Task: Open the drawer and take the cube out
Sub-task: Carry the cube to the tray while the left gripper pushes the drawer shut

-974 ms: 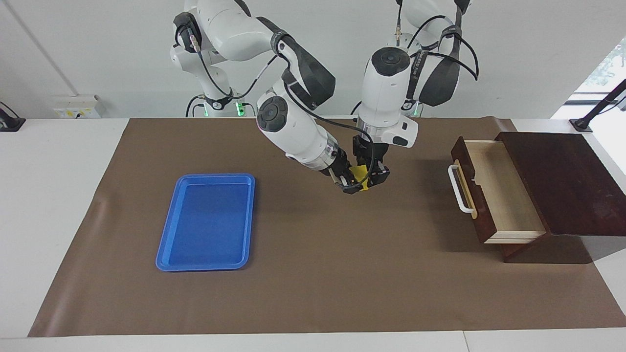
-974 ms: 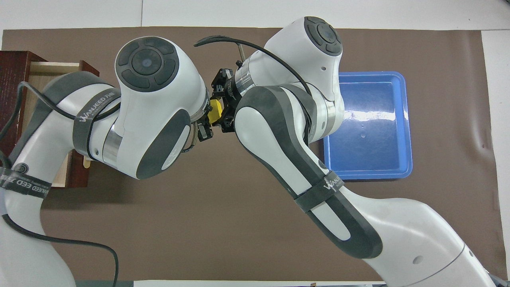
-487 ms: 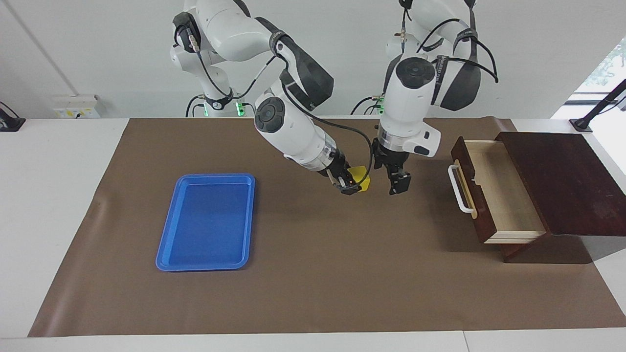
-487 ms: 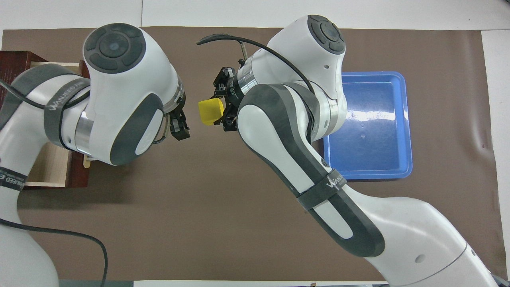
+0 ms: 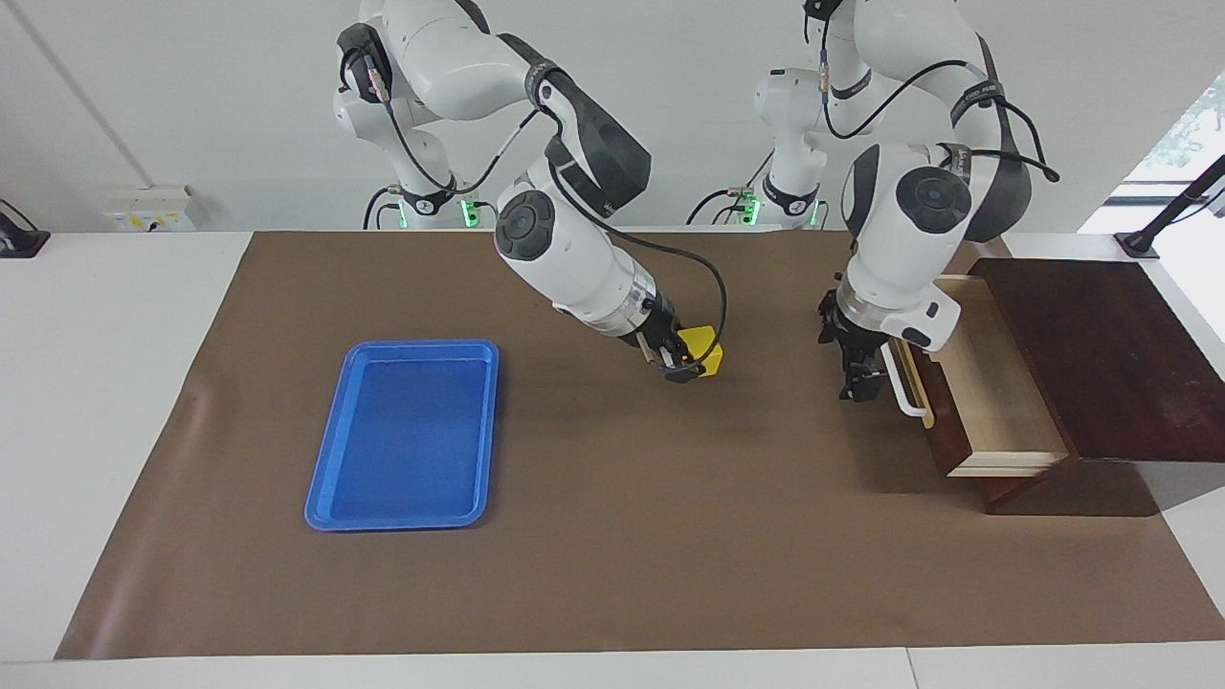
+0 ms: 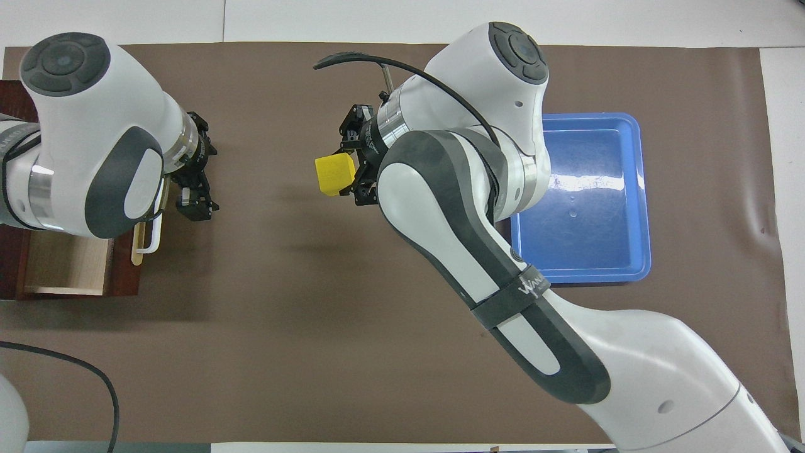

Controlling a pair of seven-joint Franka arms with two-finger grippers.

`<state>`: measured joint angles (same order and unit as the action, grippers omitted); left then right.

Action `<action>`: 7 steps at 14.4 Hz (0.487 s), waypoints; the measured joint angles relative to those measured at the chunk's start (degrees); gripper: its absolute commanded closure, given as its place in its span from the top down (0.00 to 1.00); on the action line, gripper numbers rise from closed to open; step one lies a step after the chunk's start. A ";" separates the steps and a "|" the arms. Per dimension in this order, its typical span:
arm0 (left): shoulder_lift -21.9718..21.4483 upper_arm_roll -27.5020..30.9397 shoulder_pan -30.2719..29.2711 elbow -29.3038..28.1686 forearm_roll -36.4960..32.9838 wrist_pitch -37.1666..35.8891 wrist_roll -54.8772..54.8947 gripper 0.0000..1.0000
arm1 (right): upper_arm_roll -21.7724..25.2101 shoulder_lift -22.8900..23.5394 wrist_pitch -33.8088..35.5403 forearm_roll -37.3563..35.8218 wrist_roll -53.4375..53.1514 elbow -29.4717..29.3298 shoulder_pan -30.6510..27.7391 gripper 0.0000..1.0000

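Observation:
The small yellow cube (image 5: 706,350) (image 6: 333,175) hangs over the middle of the brown mat, with my right gripper (image 5: 691,361) (image 6: 346,170) shut on it. The dark wooden drawer (image 5: 986,383) (image 6: 63,272) stands pulled out at the left arm's end of the table, and its pale interior shows nothing inside. My left gripper (image 5: 857,375) (image 6: 197,181) is open and holds nothing. It hovers in front of the drawer, close beside the white handle (image 5: 904,388) (image 6: 148,238).
A flat blue tray (image 5: 330,478) (image 6: 635,189) lies on the brown mat (image 5: 612,536) toward the right arm's end. The dark wooden box (image 5: 1101,364) of the drawer sits at the table's edge. White tabletop borders the mat.
My left gripper opened, let go of the cube and swung away to the drawer's front. The right gripper keeps the cube and has barely moved.

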<state>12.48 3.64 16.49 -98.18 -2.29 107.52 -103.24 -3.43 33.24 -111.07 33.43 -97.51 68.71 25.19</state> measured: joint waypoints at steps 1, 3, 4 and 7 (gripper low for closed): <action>-0.49 0.04 -1.68 -1.43 -0.25 1.24 3.08 1.00 | 0.00 -0.35 0.25 0.12 0.37 -0.02 -1.22 0.00; -1.36 0.10 -5.09 -3.44 -0.44 2.87 8.87 1.00 | 0.08 -1.34 2.16 2.06 2.81 -0.04 -3.93 0.00; -1.63 0.13 -6.81 -3.90 -0.46 3.46 11.47 1.00 | 0.15 -1.78 3.69 2.68 4.47 -0.04 -5.68 0.00; -2.00 -0.05 -11.05 -4.24 -0.35 4.18 18.57 1.00 | 0.32 -2.10 8.29 3.18 10.98 0.47 -12.54 0.00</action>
<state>10.48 3.60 5.44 -102.42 -2.64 111.70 -84.67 -3.12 31.14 -102.79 36.62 -86.53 69.18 12.65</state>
